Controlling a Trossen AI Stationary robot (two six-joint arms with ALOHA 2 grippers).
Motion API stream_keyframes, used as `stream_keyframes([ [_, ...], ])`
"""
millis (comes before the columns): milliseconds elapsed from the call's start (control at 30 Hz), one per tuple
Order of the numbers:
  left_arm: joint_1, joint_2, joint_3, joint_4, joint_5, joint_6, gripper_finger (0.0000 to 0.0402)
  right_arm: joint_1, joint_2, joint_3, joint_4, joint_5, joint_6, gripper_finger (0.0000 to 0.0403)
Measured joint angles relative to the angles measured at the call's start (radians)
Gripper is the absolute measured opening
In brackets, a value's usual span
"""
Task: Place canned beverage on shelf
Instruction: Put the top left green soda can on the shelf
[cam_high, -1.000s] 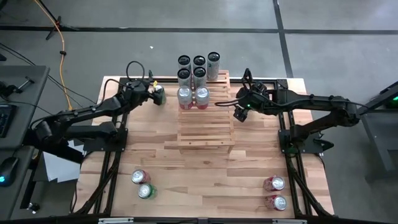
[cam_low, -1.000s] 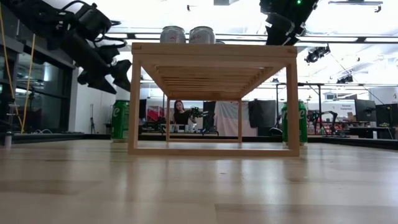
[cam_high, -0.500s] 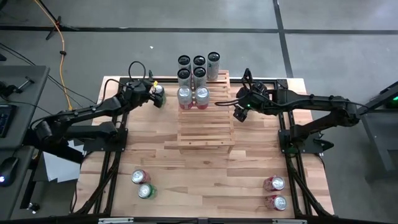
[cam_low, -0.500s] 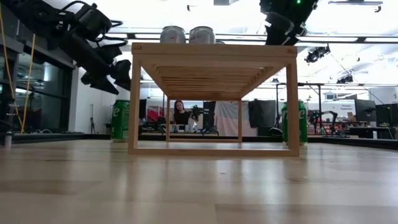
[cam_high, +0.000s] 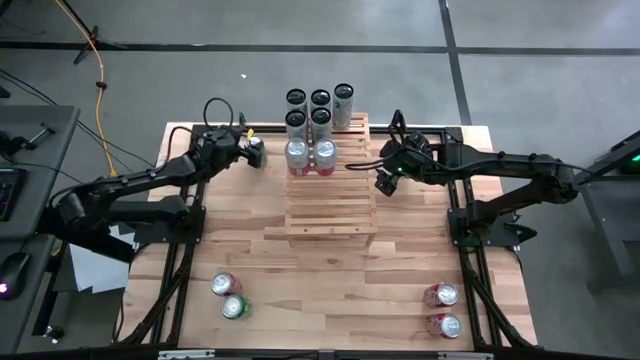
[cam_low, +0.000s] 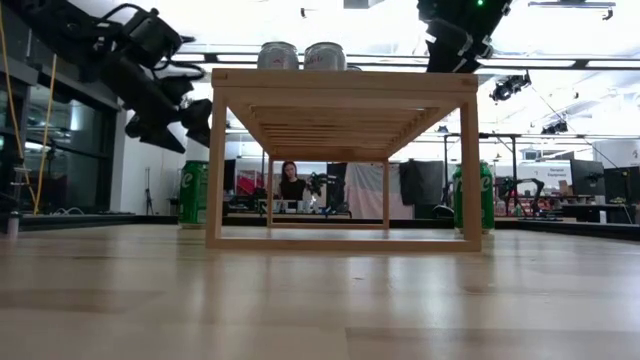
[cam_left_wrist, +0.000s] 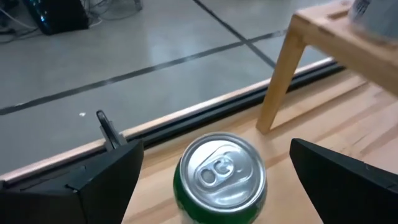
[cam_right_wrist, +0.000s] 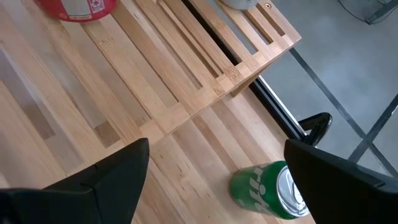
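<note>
Beside the shelf (cam_high: 328, 195), the left gripper (cam_left_wrist: 214, 180) is hovering wide-fingered over an upright green can (cam_left_wrist: 221, 174), needing a centred, level descent before closing, while the right gripper (cam_right_wrist: 214, 177), also spread, is waiting above another green can (cam_right_wrist: 270, 186).

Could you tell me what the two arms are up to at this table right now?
They are stocking a wooden shelf with drink cans. The left gripper hovers open over a green can standing on the table beside the shelf's left end, not gripping it. The right gripper waits open by the shelf's right end, near another green can. Several cans already stand on the shelf.
</note>
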Motion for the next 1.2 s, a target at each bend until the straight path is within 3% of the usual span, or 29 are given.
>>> stream_keyframes([
  [400,0.028,0.171,0.000,0.135,-0.006,-0.003,0.0396,0.000,0.000,0.000,0.016,-0.025,0.000,0.0358],
  [767,0.078,0.255,0.000,0.146,0.070,-0.046,0.0397,0.000,0.000,0.000,0.016,-0.025,0.000,0.0358],
  [1200,0.094,0.296,0.000,0.145,0.073,-0.020,0.0382,0.000,0.000,0.000,0.021,-0.025,0.000,0.0358],
])
